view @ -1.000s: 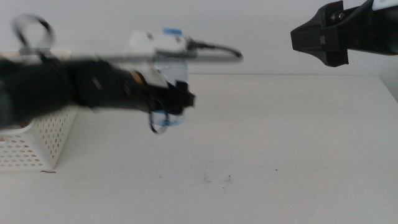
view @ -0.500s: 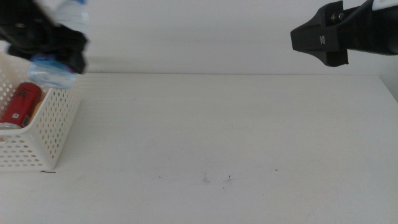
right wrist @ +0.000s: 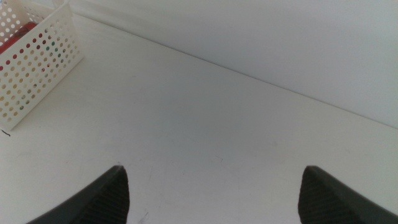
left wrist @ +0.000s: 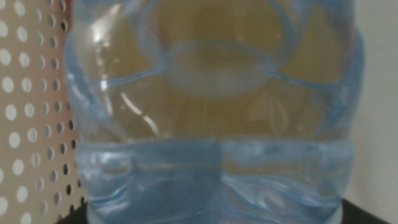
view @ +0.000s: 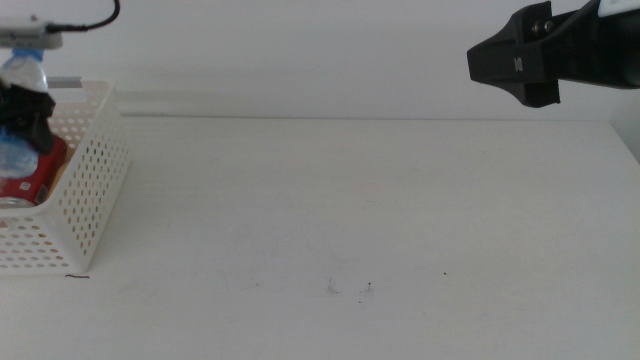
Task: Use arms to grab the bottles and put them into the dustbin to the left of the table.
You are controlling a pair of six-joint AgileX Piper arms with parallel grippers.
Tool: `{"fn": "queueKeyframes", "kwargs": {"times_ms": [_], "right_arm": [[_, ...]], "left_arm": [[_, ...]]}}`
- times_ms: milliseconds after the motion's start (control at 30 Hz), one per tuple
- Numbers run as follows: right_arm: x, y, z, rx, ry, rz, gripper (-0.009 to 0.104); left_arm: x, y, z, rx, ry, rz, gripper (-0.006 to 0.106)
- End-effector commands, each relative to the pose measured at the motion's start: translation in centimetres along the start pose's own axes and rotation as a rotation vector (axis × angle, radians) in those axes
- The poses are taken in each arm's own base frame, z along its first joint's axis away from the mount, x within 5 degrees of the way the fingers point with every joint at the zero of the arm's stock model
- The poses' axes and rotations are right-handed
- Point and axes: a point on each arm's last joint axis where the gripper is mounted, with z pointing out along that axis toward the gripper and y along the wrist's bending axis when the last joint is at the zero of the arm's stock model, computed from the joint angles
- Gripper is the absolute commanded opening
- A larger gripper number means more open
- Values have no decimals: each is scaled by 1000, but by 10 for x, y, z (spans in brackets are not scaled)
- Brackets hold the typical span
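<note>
A pale wall backs the large white table (view: 380, 220), bare but for a few dark specks near its front edge. At the table's left edge stands the white perforated dustbin (view: 85, 190). The left gripper (view: 25, 108), about a second ago over the open table right of the bin, has moved over the bin, pinching the small clear water bottle (left wrist: 211, 112) above the red can (view: 30, 185) inside. The right gripper (right wrist: 214, 186) stays raised over the far right corner, jaws spread.
</note>
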Motion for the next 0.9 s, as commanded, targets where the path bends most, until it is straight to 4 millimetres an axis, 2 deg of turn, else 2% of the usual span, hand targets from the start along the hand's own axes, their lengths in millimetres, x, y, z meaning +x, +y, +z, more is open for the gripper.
{"fn": "queueKeyframes", "kwargs": {"times_ms": [0,167,267,333,467,533,567,700,767,867], "right_arm": [[-3,-1,-3,5,-22,-9,86],[-3,-1,-3,5,-22,-9,86],[-3,-1,-3,5,-22,-9,86],[-3,-1,-3,5,-22,-9,86],[-3,-1,-3,5,-22,-9,86],[-3,-1,-3,5,-22,-9,86],[-3,-1,-3,5,-22,-9,86],[-3,-1,-3,5,-22,-9,86],[-3,-1,-3,5,-22,-9,86],[-3,-1,-3,5,-22,-9,86]], "left_arm": [[-4,11,3,-11,-34,-12,-1],[-4,22,25,20,-15,-53,1],[-4,23,34,23,8,-35,11],[-4,24,35,22,5,-30,25],[-6,25,34,10,-19,-31,65],[-7,25,34,9,-21,-31,89],[-6,25,34,6,-18,-29,94],[-3,20,27,34,2,-33,94],[-2,16,16,46,-6,-40,94],[-2,0,-11,44,-51,-46,93]]}}
